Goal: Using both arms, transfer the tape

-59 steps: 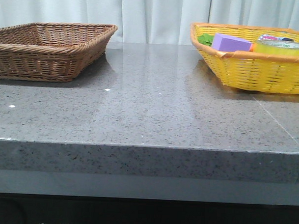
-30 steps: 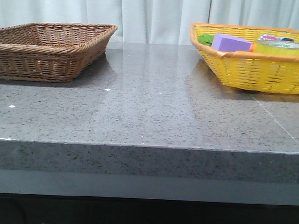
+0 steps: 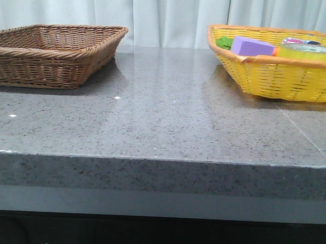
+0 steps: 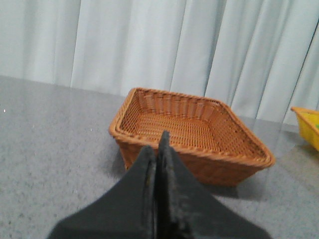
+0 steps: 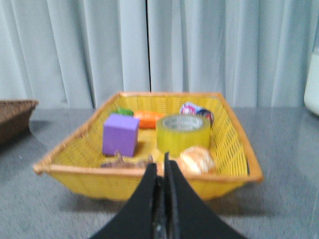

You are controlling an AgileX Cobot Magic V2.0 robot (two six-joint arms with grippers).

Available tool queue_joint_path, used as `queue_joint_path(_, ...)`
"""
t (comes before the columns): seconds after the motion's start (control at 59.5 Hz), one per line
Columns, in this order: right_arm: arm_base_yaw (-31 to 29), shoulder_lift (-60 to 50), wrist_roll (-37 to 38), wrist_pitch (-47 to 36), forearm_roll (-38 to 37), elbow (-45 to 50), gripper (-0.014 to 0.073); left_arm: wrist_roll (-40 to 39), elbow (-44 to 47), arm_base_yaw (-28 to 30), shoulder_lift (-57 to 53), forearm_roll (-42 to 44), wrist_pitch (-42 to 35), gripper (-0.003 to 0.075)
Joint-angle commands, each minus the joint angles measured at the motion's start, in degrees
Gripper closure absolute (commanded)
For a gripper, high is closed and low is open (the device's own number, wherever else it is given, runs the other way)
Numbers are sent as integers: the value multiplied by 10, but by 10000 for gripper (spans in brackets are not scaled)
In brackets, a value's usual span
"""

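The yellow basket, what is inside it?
Inside the yellow basket: the tape, a purple block, an orange item, a pink item, a bread-like item, something green. The floor beneath them is partly covered.

Only the two grippers show, each in its own wrist view. The left gripper (image 4: 157,149) is matt black: two flat, wedge-shaped fingers (image 4: 172,199) that widen toward the camera and taper to a thin tip, their surface slightly scuffed and dusty. The right gripper (image 5: 159,172) has the same black, tapering fingers (image 5: 179,209), smoother and a little glossier.
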Motion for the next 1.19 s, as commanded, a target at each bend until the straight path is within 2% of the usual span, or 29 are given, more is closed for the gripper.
queue_joint_path(0.0,-2,20,-5,-1,2,-70,662,-3,-77,0,21,14,-2,740)
queue_joint_path(0.353,-2,197,-5,161,2,-281,662,-1,-322,0,177,36,186,740)
queue_joint_path(0.555,-2,304,-5,231,2,-365,662,11,-405,0,282,36,249,740)
queue_joint_path(1.077,-2,444,-5,250,2,-365,656,11,-405,0,388,53,246,738)
queue_joint_path(1.144,-2,453,-5,252,2,-365,617,11,-405,0,392,53,244,701)
queue_joint_path(1.177,-2,457,-5,254,2,-365,568,11,-405,0,392,53,244,651)
